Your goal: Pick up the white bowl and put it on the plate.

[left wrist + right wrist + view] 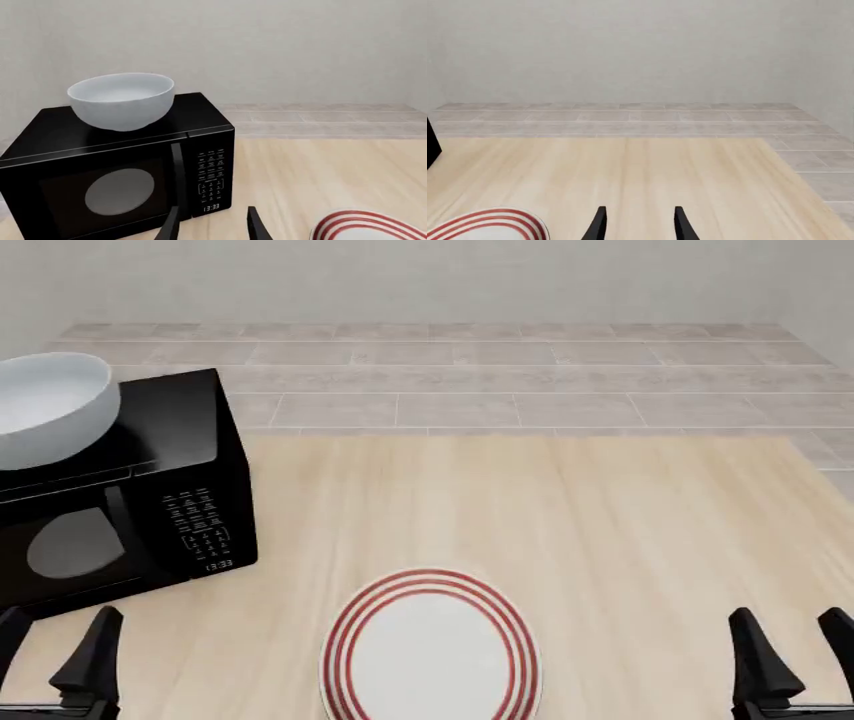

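White bowl is seated on the microwave at the left edge. Plate is laid at the near edge, mid-bench. Left gripper and right gripper are both held spread, nothing pinched.

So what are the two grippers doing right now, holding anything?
Left gripper: open, holding nothing.
Right gripper: open, holding nothing.

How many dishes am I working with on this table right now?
2. The white bowl sits on top of the black microwave at the table's far left. The plate lies flat on the table near the front edge, between the two grippers. Nothing else shows.
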